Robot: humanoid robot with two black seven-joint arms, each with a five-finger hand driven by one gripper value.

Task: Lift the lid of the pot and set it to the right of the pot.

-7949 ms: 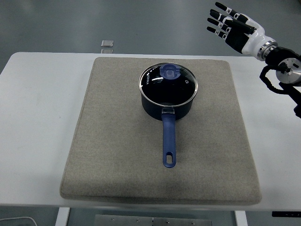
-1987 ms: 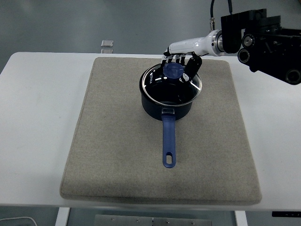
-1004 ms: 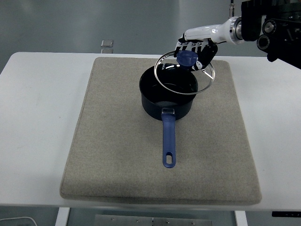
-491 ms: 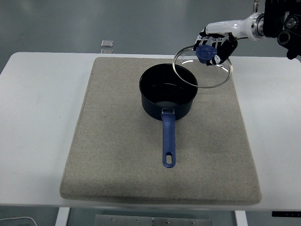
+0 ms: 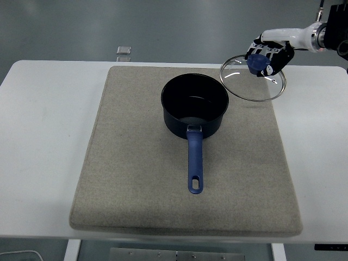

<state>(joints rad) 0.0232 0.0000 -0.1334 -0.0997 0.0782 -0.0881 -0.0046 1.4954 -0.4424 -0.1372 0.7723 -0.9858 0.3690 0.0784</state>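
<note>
A dark blue pot [image 5: 194, 106] stands uncovered on the grey mat [image 5: 130, 163], its blue handle [image 5: 195, 163] pointing toward the near edge. My right hand [image 5: 268, 56] comes in from the upper right and is shut on the blue knob of the glass lid [image 5: 252, 81]. It holds the lid tilted in the air, above the mat's far right corner and to the right of the pot. The left arm is out of view.
The mat lies on a white table [image 5: 38, 136]. A small grey square object [image 5: 124, 50] sits at the table's far edge, left of the pot.
My right hand lifted the lid off the pot and has carried it to the right, past the pot's rim. The pot has not moved.
</note>
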